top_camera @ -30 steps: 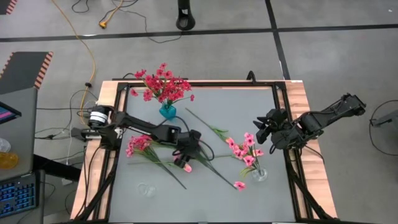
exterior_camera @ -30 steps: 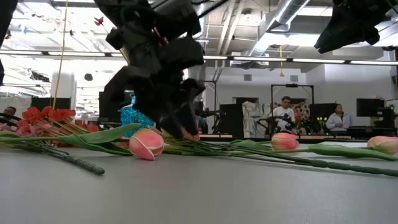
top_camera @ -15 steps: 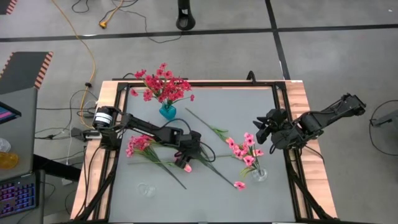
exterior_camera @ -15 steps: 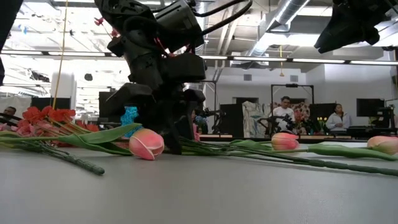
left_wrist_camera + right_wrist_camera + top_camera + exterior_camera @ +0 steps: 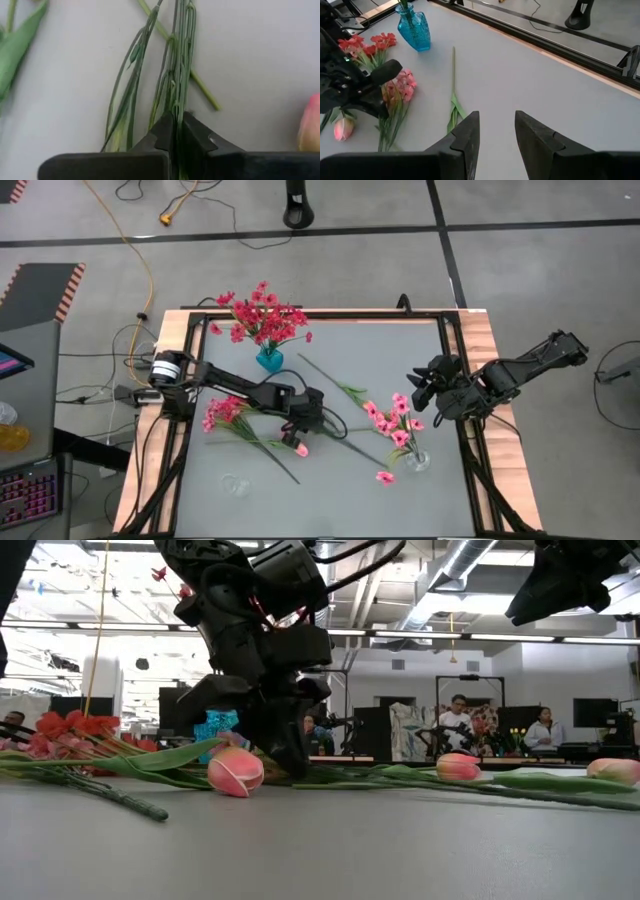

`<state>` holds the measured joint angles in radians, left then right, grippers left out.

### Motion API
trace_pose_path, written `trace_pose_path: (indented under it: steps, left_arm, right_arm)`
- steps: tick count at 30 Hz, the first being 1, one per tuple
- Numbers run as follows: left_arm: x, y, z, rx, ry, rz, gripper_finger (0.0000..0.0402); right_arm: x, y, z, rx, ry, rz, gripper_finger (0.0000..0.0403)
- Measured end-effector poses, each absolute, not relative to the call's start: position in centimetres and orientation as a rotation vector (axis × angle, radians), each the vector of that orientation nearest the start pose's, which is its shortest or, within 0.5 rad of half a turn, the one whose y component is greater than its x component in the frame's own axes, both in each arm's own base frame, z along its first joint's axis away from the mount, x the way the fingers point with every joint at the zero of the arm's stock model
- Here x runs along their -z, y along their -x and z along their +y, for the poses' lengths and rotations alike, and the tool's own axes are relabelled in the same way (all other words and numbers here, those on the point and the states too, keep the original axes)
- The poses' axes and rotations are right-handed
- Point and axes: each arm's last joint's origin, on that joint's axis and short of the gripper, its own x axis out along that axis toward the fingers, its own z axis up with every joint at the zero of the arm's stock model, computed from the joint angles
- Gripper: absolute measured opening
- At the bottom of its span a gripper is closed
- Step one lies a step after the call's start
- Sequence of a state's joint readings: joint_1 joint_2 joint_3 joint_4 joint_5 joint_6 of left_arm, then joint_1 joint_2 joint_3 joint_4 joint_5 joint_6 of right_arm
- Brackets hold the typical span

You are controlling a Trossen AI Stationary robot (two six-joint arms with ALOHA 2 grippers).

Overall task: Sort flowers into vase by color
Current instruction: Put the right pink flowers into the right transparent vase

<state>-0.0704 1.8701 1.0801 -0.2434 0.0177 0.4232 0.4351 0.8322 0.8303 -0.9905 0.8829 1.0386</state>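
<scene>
Deep red flowers (image 5: 262, 318) stand in a blue vase (image 5: 269, 360) at the far left. Pink flowers (image 5: 393, 420) stand in a clear vase (image 5: 417, 461) at the right. Loose on the table lie a red-pink sprig (image 5: 222, 412) and three tulips. My left gripper (image 5: 305, 423) is down at mid-table, shut on a bundle of thin green stems (image 5: 172, 75). My right gripper (image 5: 497, 135) hangs open above the pink flowers, with nothing between its fingers. My left gripper pinches the bundle of thin green stems (image 5: 176, 107) between its two fingers. The fingers (image 5: 292, 755) come from above, pointing down at the table. The stems run on past the fingertips and lie on the table, with a tulip bud (image 5: 310, 122) close beside.
A small clear glass (image 5: 235, 484) stands near the front left. A black frame (image 5: 455, 360) borders the grey table top. People stand in the room far behind the table (image 5: 458, 720). Bare table top lies along the near edge and at the far right.
My left gripper has come down onto the loose stems at mid-table and shut on them. My right gripper has kept still.
</scene>
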Motion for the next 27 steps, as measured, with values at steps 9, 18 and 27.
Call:
trace_pose_path:
  steps: [9, 18, 27]
  left_arm:
    - [-15.8, -35.9, -2.4, 0.232, -0.487, 0.97, 0.0015]
    - [-18.1, -36.2, -1.8, 0.067, -0.703, 0.88, 0.0015]
    - [-20.1, -37.3, -1.5, -0.023, -0.943, 0.727, 0.0016]
  right_arm:
    - [-28.6, -13.2, 3.7, 0.719, -0.381, 0.494, 0.015]
    - [-28.7, -13.8, 3.8, 0.643, -0.543, 0.538, 0.015]
    - [-29.3, -15.5, 2.7, 0.524, -0.678, 0.544, 0.015]
